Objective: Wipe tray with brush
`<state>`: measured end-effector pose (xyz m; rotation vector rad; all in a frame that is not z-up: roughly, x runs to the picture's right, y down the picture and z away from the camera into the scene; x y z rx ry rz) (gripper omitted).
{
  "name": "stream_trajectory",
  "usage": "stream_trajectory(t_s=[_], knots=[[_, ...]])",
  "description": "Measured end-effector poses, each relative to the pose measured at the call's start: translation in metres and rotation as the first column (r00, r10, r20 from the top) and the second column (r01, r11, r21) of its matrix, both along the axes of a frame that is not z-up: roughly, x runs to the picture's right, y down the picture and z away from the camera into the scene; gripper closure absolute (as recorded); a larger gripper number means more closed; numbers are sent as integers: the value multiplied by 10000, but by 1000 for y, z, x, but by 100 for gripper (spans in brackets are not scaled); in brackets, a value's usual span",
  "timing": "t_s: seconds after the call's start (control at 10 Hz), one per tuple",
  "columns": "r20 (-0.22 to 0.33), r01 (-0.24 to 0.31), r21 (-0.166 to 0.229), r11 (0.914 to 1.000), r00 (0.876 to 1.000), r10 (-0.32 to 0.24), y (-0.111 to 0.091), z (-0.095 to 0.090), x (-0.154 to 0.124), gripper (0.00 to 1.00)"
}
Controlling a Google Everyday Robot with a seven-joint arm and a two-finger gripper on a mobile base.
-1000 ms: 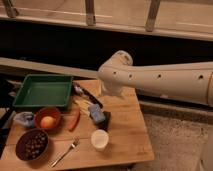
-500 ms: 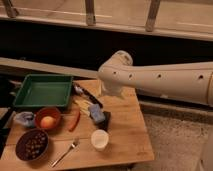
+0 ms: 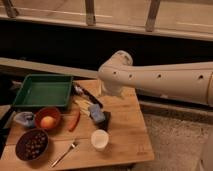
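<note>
The green tray (image 3: pixel 44 91) sits at the table's back left, and nothing shows inside it. The brush (image 3: pixel 88 96) lies flat on the wood just right of the tray, its black handle running down to the right and its small shiny head toward the tray. My gripper (image 3: pixel 105 94) is at the lower end of the white arm's elbow (image 3: pixel 116 74), just right of the brush handle and mostly hidden by the arm.
A blue sponge block (image 3: pixel 96 114) lies below the brush on a dark piece. A red chilli (image 3: pixel 75 121), a white cup (image 3: pixel 100 139), a silver fork (image 3: pixel 64 153), an orange bowl (image 3: pixel 48 119) and a dark bowl (image 3: pixel 31 144) are on the table.
</note>
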<state>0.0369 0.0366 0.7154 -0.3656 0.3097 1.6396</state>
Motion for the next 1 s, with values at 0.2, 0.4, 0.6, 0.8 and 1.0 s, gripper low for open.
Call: stream_trajectory(t_s=[0.2, 0.4, 0.6, 0.8, 1.0], knots=[[3, -3, 8, 10000, 10000, 3, -1, 0, 0, 20], [229, 266, -44, 9996, 9994, -265, -7, 6, -4, 20], [559, 488, -141, 9987, 9973, -479, -19, 18, -27, 20], [983, 771, -318, 9965, 9924, -737, -44, 48, -47, 20], [2200, 1835, -572, 9814, 9611, -1669, -67, 76, -44, 20]])
